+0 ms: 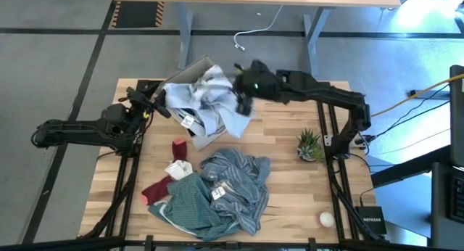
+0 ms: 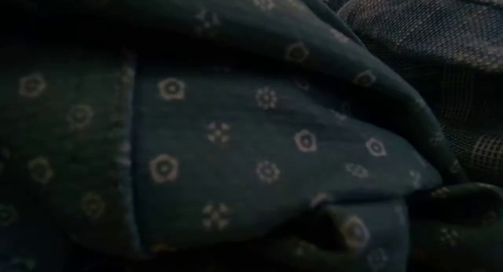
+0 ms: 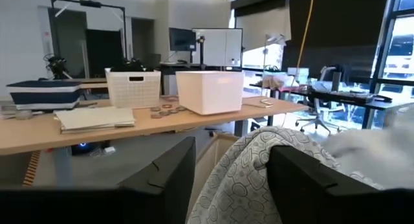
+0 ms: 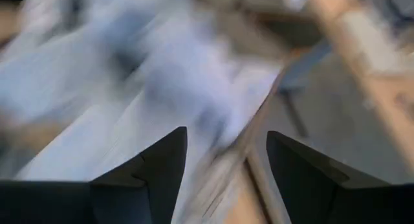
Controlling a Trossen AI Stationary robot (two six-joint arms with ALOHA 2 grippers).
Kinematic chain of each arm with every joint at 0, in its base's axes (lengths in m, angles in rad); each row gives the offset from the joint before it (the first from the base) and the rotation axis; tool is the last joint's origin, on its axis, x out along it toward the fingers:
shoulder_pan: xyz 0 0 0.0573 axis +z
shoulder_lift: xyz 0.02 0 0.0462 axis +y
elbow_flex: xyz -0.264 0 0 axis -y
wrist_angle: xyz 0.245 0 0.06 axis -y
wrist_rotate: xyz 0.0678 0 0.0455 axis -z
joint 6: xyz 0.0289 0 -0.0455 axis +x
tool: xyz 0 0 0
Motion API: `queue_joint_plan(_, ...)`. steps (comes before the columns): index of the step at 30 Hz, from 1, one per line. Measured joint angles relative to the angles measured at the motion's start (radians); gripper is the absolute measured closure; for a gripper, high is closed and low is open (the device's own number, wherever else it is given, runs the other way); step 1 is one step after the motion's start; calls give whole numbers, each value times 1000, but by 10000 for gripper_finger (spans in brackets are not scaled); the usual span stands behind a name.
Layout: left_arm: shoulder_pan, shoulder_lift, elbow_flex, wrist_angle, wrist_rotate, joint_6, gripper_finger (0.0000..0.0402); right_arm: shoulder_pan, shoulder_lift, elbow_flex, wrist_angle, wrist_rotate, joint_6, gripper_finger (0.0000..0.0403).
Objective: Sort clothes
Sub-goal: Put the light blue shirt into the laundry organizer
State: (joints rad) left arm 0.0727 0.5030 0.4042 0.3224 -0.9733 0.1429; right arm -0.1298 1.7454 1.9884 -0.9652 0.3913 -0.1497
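Observation:
A heap of clothes lies on and in the beige cardboard box (image 1: 190,68) at the table's far side: a white patterned garment (image 1: 190,99) and a light blue garment (image 1: 230,114) that spills onto the table. My left gripper (image 1: 156,106) is open at the heap's left edge, and the patterned cloth (image 3: 239,175) shows between and past its fingers. My right gripper (image 1: 243,100) is open above the light blue garment (image 4: 129,88). Nearer lie a grey-blue garment (image 1: 238,180), a teal-green one (image 1: 190,209), dark red socks (image 1: 179,147) and small white pieces (image 1: 179,169).
A small potted plant (image 1: 310,144) stands at the right of the table and a white ball (image 1: 327,219) lies at the near right corner. Dark cloth with small flower marks (image 2: 236,146) fills the low view. Bare wood shows between the far heap and the plant.

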Motion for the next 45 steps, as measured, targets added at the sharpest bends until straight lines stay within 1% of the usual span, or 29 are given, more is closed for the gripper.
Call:
queue_joint_plan(3,0,0,0,-1,0,-1,231,71,0,46,-235,-19,125,176)
queue_joint_plan(5,0,0,0,-4,1,-10,231,120,-1,42,-342,-17,208,178)
queue_joint_plan(7,0,0,0,-14,17,-18,231,168,1,-1,-387,5,264,178)
queue_joint_plan(9,0,0,0,-18,28,-21,231,207,2,-66,-389,38,303,178)
queue_joint_plan(11,0,0,0,-19,28,-21,231,236,5,-138,-379,47,330,178)
queue_joint_plan(14,0,0,0,-19,30,-18,231,262,5,-272,-269,52,321,178)
queue_joint_plan(16,0,1,0,-11,30,-17,231,270,8,-347,-168,83,270,178)
queue_joint_plan(18,0,1,0,0,31,-16,231,270,8,-383,-49,133,212,178)
queue_joint_plan(20,0,0,0,1,52,-23,231,270,7,-381,83,184,135,178)
queue_joint_plan(24,0,1,0,21,99,-38,231,267,6,-308,341,315,-46,178)
queue_joint_plan(26,0,0,0,28,150,-40,231,267,4,-270,488,357,-132,178)
queue_joint_plan(27,0,-2,0,29,192,-42,231,267,4,-254,547,361,-168,178)
queue_joint_plan(28,0,-4,0,28,244,-42,231,267,4,-239,598,354,-187,178)
queue_joint_plan(29,0,-5,0,28,304,-42,231,267,4,-226,631,325,-193,178)
queue_joint_plan(30,0,-6,0,29,361,-45,231,267,4,-216,658,278,-194,178)
queue_joint_plan(32,0,-12,0,35,458,-54,231,266,3,-214,705,152,-187,178)
queue_joint_plan(34,0,-12,0,52,508,-64,231,257,9,-214,720,40,-187,178)
queue_joint_plan(36,0,-12,0,72,535,-86,231,249,27,-214,743,-39,-188,178)
queue_joint_plan(37,0,-12,0,75,548,-93,231,242,44,-214,751,-54,-192,178)
queue_joint_plan(40,0,-12,0,88,587,-98,231,215,102,-216,833,-38,-199,178)
queue_joint_plan(43,0,-12,0,86,623,-91,231,185,161,-216,945,-37,-200,178)
queue_joint_plan(45,0,-12,0,86,653,-91,231,164,197,-216,1040,-54,-219,178)
